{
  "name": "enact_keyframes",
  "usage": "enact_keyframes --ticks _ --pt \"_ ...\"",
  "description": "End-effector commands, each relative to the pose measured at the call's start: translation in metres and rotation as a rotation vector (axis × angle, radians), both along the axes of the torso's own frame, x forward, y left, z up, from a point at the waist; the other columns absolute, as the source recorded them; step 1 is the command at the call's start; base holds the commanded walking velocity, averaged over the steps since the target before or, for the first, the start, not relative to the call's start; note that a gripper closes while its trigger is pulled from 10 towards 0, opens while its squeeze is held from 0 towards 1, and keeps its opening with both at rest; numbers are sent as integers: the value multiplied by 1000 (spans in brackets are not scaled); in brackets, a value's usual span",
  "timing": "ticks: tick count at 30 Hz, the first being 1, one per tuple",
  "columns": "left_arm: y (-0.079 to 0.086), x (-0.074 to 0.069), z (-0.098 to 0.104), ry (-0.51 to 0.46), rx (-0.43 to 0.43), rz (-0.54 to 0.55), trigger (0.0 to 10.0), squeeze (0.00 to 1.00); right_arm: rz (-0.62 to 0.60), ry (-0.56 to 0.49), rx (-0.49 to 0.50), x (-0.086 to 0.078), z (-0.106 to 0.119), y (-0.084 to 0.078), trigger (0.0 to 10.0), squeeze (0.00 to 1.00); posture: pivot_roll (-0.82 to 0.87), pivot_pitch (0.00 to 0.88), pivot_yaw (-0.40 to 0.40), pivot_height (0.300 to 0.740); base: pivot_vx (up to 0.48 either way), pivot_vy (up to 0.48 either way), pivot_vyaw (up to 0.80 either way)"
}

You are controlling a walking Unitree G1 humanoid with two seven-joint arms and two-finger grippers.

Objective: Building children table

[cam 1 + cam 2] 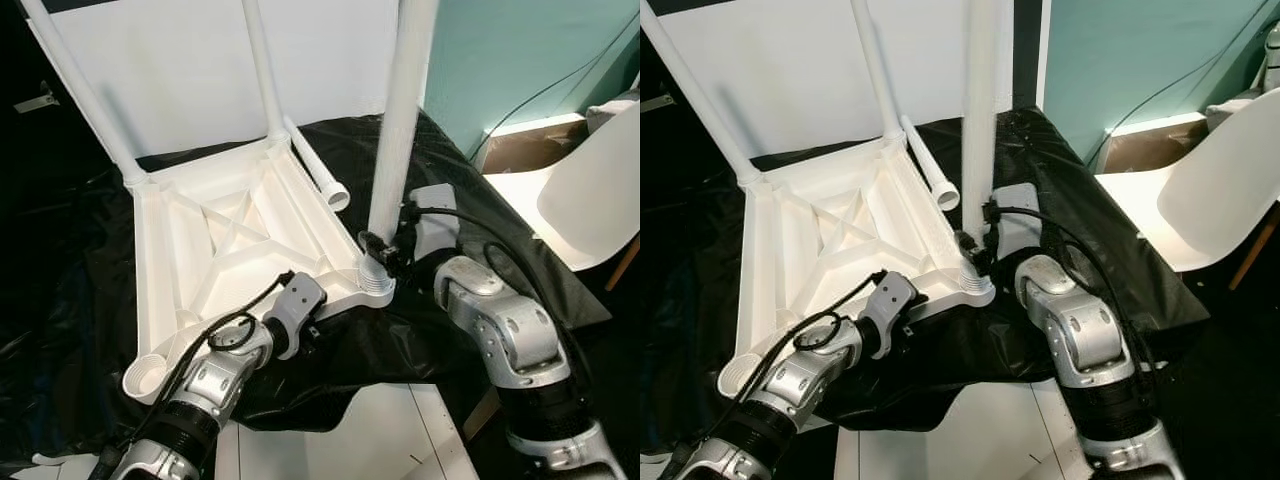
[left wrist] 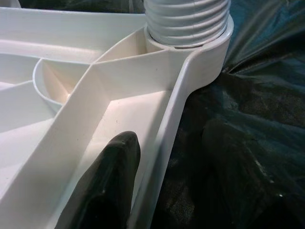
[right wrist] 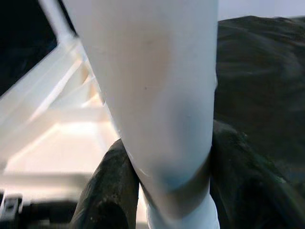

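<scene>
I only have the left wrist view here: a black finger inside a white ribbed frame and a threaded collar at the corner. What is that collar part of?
Observer: A white table leg, standing upright in the corner socket of the upturned tabletop.
Operator: Is anything holding it?
Observer: Yes, the right gripper is closed around it low down, a finger on each side.
Operator: Other legs fitted?
Observer: Two stand at the far corners; a loose leg lies beside the tabletop, and the near left socket is open.
</scene>
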State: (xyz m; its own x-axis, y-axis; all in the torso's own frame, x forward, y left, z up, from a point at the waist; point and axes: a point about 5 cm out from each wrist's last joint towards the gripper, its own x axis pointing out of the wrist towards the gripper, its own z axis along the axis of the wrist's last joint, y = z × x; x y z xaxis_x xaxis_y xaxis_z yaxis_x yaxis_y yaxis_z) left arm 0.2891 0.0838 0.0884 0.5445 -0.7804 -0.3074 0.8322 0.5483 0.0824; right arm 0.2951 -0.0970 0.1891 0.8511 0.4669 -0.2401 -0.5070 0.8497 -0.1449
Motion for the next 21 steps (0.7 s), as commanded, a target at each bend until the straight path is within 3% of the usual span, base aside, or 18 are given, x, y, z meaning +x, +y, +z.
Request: enact_keyframes --ticks 1,9,21 --pt "2 -8 -6 61 1 -113 10000 0 18 218 -83 -7 -43 0 10000 0 -112 0 84 740 0 0 0" --pt "-2 -6 -6 55 -8 -108 10000 0 29 187 -127 -6 -44 -11 10000 0 -120 0 77 740 0 0 0" --pt "0 -6 -6 50 0 -106 10000 0 81 83 -172 -15 -47 -14 10000 0 -126 0 91 740 0 0 0"
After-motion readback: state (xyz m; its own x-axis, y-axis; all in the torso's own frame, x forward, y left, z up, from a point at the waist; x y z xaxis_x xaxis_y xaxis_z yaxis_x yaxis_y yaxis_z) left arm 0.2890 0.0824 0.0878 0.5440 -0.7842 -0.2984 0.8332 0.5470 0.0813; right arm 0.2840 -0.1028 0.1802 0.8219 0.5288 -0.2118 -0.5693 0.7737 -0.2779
